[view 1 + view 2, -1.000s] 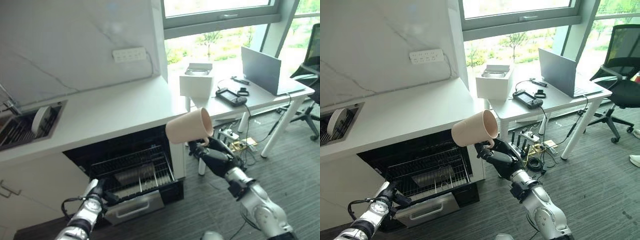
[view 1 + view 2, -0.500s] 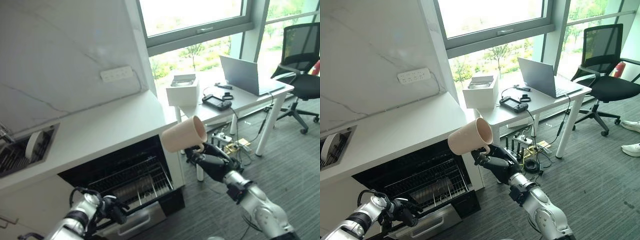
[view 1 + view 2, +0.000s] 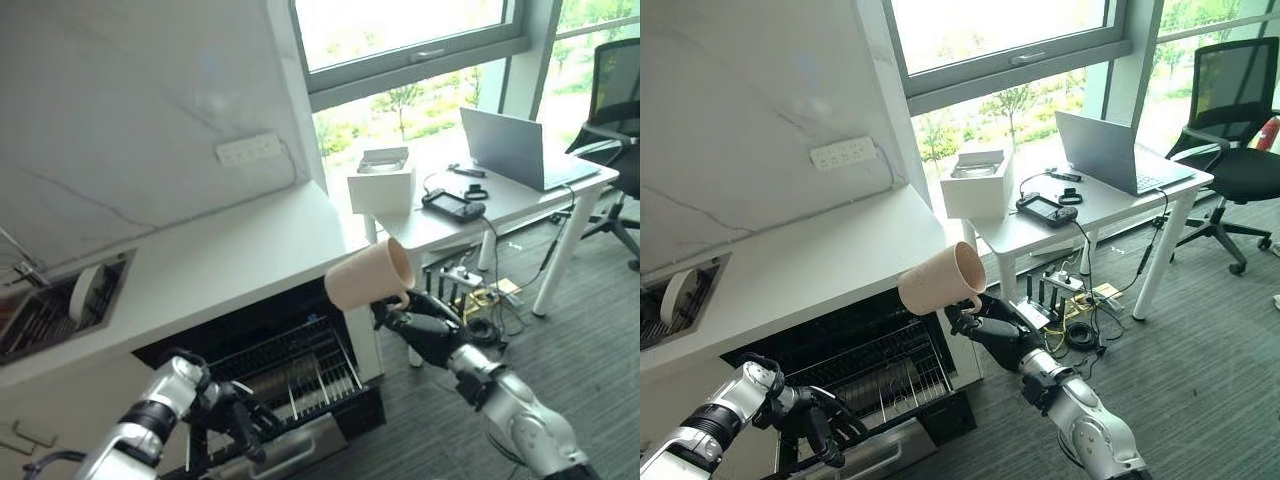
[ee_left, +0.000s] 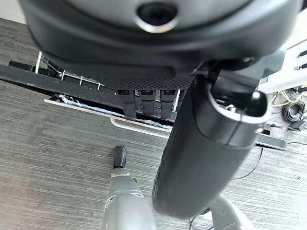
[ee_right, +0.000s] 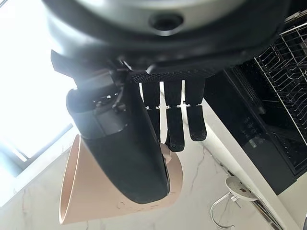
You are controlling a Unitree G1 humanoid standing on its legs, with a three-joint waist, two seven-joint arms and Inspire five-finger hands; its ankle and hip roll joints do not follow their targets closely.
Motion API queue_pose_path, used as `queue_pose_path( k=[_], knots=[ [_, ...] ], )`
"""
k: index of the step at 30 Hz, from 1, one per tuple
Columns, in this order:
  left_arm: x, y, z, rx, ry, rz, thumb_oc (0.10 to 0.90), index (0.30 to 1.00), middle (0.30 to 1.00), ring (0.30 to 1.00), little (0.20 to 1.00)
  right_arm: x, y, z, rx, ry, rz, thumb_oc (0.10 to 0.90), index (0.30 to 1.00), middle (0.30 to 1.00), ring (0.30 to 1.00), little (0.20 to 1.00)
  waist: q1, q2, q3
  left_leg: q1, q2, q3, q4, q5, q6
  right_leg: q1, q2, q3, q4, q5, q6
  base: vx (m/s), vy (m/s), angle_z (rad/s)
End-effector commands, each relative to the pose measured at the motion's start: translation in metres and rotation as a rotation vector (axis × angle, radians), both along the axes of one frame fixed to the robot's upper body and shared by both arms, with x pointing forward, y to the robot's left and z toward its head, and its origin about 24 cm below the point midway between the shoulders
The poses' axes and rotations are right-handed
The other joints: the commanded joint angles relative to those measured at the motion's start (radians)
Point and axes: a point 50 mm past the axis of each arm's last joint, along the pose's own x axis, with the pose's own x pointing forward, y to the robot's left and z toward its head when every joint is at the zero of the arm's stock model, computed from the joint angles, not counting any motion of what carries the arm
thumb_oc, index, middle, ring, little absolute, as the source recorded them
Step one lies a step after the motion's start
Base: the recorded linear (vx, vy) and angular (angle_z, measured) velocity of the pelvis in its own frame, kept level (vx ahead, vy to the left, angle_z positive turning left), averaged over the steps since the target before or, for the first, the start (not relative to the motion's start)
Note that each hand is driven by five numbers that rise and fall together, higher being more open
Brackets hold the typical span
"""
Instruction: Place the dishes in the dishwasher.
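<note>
A: We start with the biggest thing. The dishwasher [image 3: 270,370] sits under the white counter [image 3: 215,250], its door down and its wire rack [image 3: 290,365] pulled out toward us. As far as we can see, the rack carries no dishes yet.

B: So we judge the task barely begun. The pink mug [image 3: 368,275] is up in the air, to the right of the open dishwasher and just off the counter's right end, lying on its side with its mouth turned to the right. It has not reached the rack.

A: And a white plate [image 3: 83,290] stands on edge in the sink [image 3: 45,315] at the far left. We take it as a dish that has yet to be loaded.

B: Now the hands. Our right hand [image 3: 425,325] is below the mug, and in the right wrist view its fingers [image 5: 175,120] curl through the mug's handle while the thumb lies across the mug's wall. We call that a firm grip on the mug.

A: Our left hand [image 3: 235,410] is low, by the near left corner of the rack. Its fingers hang loose and fairly straight, and it holds nothing. Whether it touches the rack or the door we cannot tell.

B: What is left, then: we carry the mug left and down into the rack, then fetch the plate.
</note>
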Motion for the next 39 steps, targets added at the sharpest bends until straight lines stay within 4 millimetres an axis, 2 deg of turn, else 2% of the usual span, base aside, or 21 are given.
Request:
queue_pose_path(
  k=[1, 5, 7, 9, 11, 12, 13, 17, 19, 24, 30, 34, 39],
  knots=[
    [-0.07, -0.026, -0.034, -0.364, 0.366, 0.067, 0.8, 0.9, 0.9, 0.9, 0.9, 0.019, 0.013, 0.072, 0.175, -0.363, 0.023, 0.4, 0.3, 0.3, 0.3, 0.3, 0.026, -0.073, 0.068, -0.079, 0.036, -0.064, 0.15, -0.113, 0.029, 0.057, -0.026, 0.01, -0.02, -0.077, 0.073, -0.01, -0.003, 0.13],
    [-0.055, -0.02, -0.031, -0.355, 0.158, 0.203, 0.8, 0.9, 0.9, 0.9, 0.9, 0.019, 0.012, 0.071, 0.165, -0.363, 0.009, 0.4, 0.3, 0.3, 0.3, 0.3, 0.044, -0.075, 0.067, -0.084, 0.037, -0.078, 0.15, -0.108, 0.026, 0.061, -0.033, -0.002, -0.02, -0.075, 0.073, 0.0, 0.005, 0.17],
    [-0.03, -0.014, -0.019, -0.353, -0.121, 0.374, 0.8, 0.9, 0.9, 0.9, 0.9, 0.019, 0.009, 0.069, 0.14, -0.367, -0.025, 0.4, 0.3, 0.3, 0.3, 0.3, 0.068, -0.077, 0.067, -0.09, 0.033, -0.094, 0.15, -0.106, 0.026, 0.065, -0.041, -0.015, -0.02, -0.074, 0.073, 0.0, 0.016, 0.24],
    [-0.015, -0.004, -0.007, -0.344, -0.303, 0.494, 0.8, 0.9, 0.9, 0.9, 0.9, 0.02, 0.005, 0.071, 0.123, -0.373, -0.047, 0.4, 0.3, 0.3, 0.3, 0.3, 0.083, -0.078, 0.067, -0.093, 0.032, -0.102, 0.15, -0.104, 0.024, 0.067, -0.046, -0.023, -0.02, -0.074, 0.073, 0.0, 0.016, 0.16],
    [0.003, 0.017, 0.012, -0.261, -0.608, 0.652, 0.8, 0.9, 0.9, 0.9, 0.9, 0.02, 0.0, 0.072, 0.099, -0.385, -0.078, 0.4, 0.3, 0.3, 0.3, 0.3, 0.1, -0.083, 0.068, -0.096, 0.03, -0.112, 0.15, -0.101, 0.023, 0.072, -0.05, -0.034, -0.02, -0.075, 0.073, 0.01, 0.01, 0.24],
    [0.017, 0.037, 0.041, -0.186, -0.869, 0.7, 0.8, 0.9, 0.9, 0.9, 0.9, 0.021, -0.005, 0.074, 0.086, -0.398, -0.106, 0.4, 0.3, 0.3, 0.3, 0.3, 0.119, -0.092, 0.068, -0.1, 0.028, -0.126, 0.15, -0.099, 0.022, 0.076, -0.057, -0.049, -0.02, -0.077, 0.074, 0.0, -0.006, 0.33],
    [0.022, 0.043, 0.058, -0.186, -0.983, 0.726, 0.8, 0.9, 0.9, 0.9, 0.9, 0.021, -0.008, 0.076, 0.077, -0.407, -0.121, 0.4, 0.3, 0.3, 0.3, 0.3, 0.129, -0.098, 0.069, -0.103, 0.027, -0.132, 0.15, -0.098, 0.02, 0.077, -0.059, -0.055, -0.02, -0.077, 0.073, 0.0, -0.017, 0.42],
    [0.026, 0.049, 0.102, -0.205, -1.333, 0.822, 0.8, 0.9, 0.9, 0.9, 0.9, 0.027, -0.017, 0.084, 0.042, -0.455, -0.204, 0.4, 0.3, 0.3, 0.3, 0.3, 0.18, -0.12, 0.077, -0.115, 0.026, -0.162, 0.15, -0.094, 0.016, 0.088, -0.069, -0.086, -0.02, -0.082, 0.065, -0.02, -0.024, 0.27],
    [0.027, 0.046, 0.119, -0.226, -1.433, 0.865, 0.8, 0.9, 0.9, 0.9, 0.9, 0.031, -0.021, 0.089, 0.04, -0.478, -0.253, 0.4, 0.3, 0.3, 0.3, 0.3, 0.201, -0.129, 0.082, -0.119, 0.024, -0.178, 0.15, -0.094, 0.015, 0.094, -0.07, -0.099, -0.02, -0.087, 0.059, -0.03, -0.021, 0.28],
    [0.028, 0.037, 0.145, -0.296, -1.583, 0.917, 0.8, 0.9, 0.9, 0.9, 0.9, 0.037, -0.025, 0.099, 0.03, -0.513, -0.323, 0.4, 0.3, 0.3, 0.3, 0.3, 0.227, -0.141, 0.081, -0.122, 0.02, -0.203, 0.15, -0.099, 0.015, 0.104, -0.067, -0.107, -0.02, -0.096, 0.051, 0.0, -0.006, 0.18],
    [0.026, 0.026, 0.16, -0.304, -1.668, 0.858, 0.8, 0.9, 0.9, 0.9, 0.9, 0.038, -0.027, 0.101, 0.034, -0.515, -0.355, 0.4, 0.3, 0.3, 0.3, 0.3, 0.236, -0.146, 0.078, -0.118, 0.019, -0.212, 0.15, -0.103, 0.016, 0.113, -0.063, -0.106, -0.02, -0.1, 0.049, 0.0, 0.0, 0.0],
    [0.027, 0.022, 0.156, -0.308, -1.626, 0.833, 0.8, 0.9, 0.9, 0.9, 0.9, 0.038, -0.025, 0.099, 0.02, -0.506, -0.356, 0.4, 0.3, 0.3, 0.3, 0.3, 0.235, -0.145, 0.076, -0.114, 0.019, -0.21, 0.15, -0.102, 0.017, 0.115, -0.061, -0.104, -0.02, -0.1, 0.048, 0.01, 0.0, 0.0],
    [0.028, 0.021, 0.135, -0.311, -1.486, 0.914, 0.8, 0.9, 0.9, 0.9, 0.9, 0.039, -0.027, 0.094, 0.0, -0.478, -0.361, 0.4, 0.3, 0.3, 0.3, 0.3, 0.23, -0.142, 0.08, -0.109, 0.023, -0.202, 0.15, -0.1, 0.017, 0.117, -0.058, -0.101, -0.02, -0.099, 0.047, 0.01, 0.001, 0.0]
  ],
)
